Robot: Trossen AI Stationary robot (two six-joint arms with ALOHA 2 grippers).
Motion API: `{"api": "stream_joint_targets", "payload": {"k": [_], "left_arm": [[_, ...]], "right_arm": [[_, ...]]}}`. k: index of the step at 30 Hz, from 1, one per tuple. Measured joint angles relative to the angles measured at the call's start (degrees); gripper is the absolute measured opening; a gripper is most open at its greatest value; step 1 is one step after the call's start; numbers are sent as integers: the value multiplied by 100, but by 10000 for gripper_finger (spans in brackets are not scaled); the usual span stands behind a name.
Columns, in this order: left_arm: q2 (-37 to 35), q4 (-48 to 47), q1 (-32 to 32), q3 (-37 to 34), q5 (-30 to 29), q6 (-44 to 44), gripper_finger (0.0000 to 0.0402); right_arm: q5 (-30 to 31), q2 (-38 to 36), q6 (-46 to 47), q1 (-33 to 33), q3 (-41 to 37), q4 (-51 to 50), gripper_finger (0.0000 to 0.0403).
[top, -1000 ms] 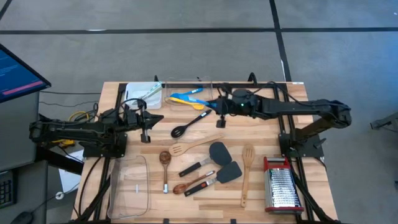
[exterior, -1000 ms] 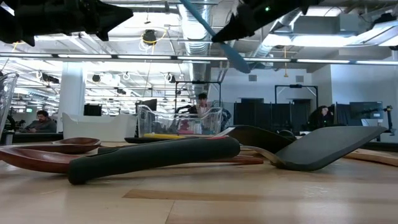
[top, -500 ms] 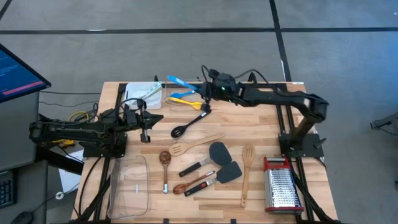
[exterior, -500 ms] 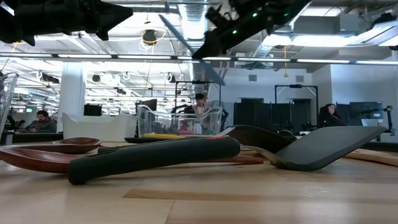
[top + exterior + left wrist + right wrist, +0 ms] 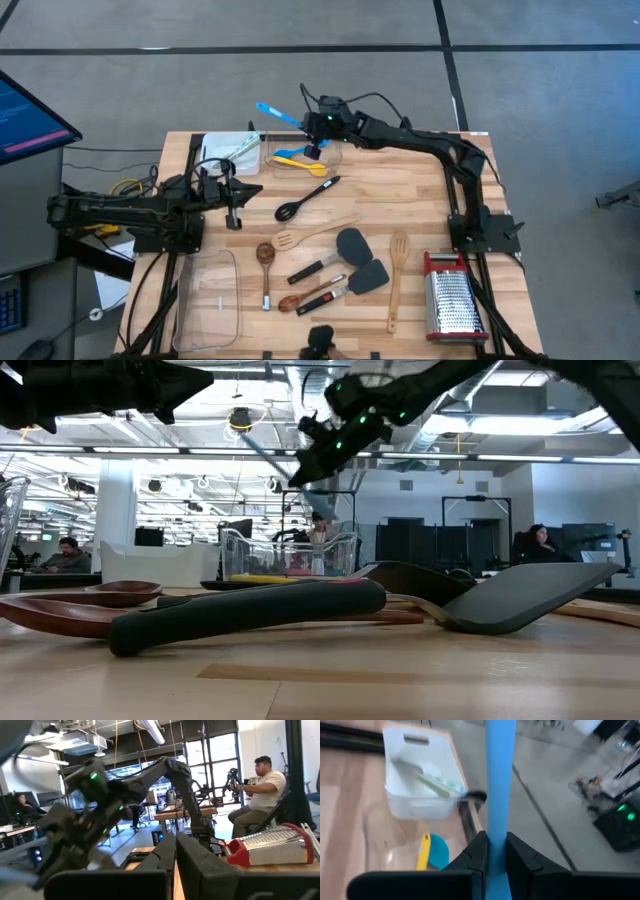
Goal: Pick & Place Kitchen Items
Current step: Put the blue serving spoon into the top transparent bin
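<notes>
From above, the right gripper (image 5: pixel 305 122) was clenched on a blue silicone spoon (image 5: pixel 272 112), which was held in the air over the table's far edge, pointing out past the rim; below it a clear tub (image 5: pixel 300 152) at the far edge held a yellow spoon (image 5: pixel 296 163) and another blue piece; a white tray (image 5: pixel 232 148) stood just beside that tub; a black slotted spoon (image 5: pixel 304 198) lay near the table's middle, with a wooden slotted spatula (image 5: pixel 312 233), two dark grey spatulas (image 5: pixel 348 243), wooden spoons (image 5: pixel 265 258) and a wooden fork-like spatula (image 5: pixel 397 280) spread nearer the front; a steel box grater (image 5: pixel 453 297) with red trim lay at the front right; the left gripper (image 5: pixel 236 190) hung over the table's left side.

In the low view, the right gripper (image 5: pixel 318 455) was high above the tub (image 5: pixel 288 553), the blue handle slanting from it; a dark grey spatula (image 5: pixel 300 608) lay close in front.

In the left wrist view, the left gripper's fingers (image 5: pixel 200 865) were pressed together on nothing; the grater (image 5: pixel 272 845) lay beyond, and a person sat farther off.

In the right wrist view, the fingers (image 5: pixel 479 851) pinched the flat, plain blue handle (image 5: pixel 499 785), above the tray (image 5: pixel 422 770) and the yellow spoon (image 5: pixel 423 851).
</notes>
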Motion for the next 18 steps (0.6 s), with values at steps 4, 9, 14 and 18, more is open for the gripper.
{"api": "stream_joint_targets", "payload": {"k": [4, 9, 14, 18], "left_arm": [[0, 3, 0, 0, -2, 0, 4], [0, 6, 0, 0, 0, 0, 4], [0, 13, 0, 0, -2, 0, 4], [0, 15, 0, 0, -1, 0, 4]], "right_arm": [[-146, 349, 40, -129, 253, -235, 35], [-442, 543, 263, -304, 322, -302, 35], [-984, 537, 648, -463, 324, -312, 35], [-1308, 537, 946, -575, 324, -452, 35]]}}
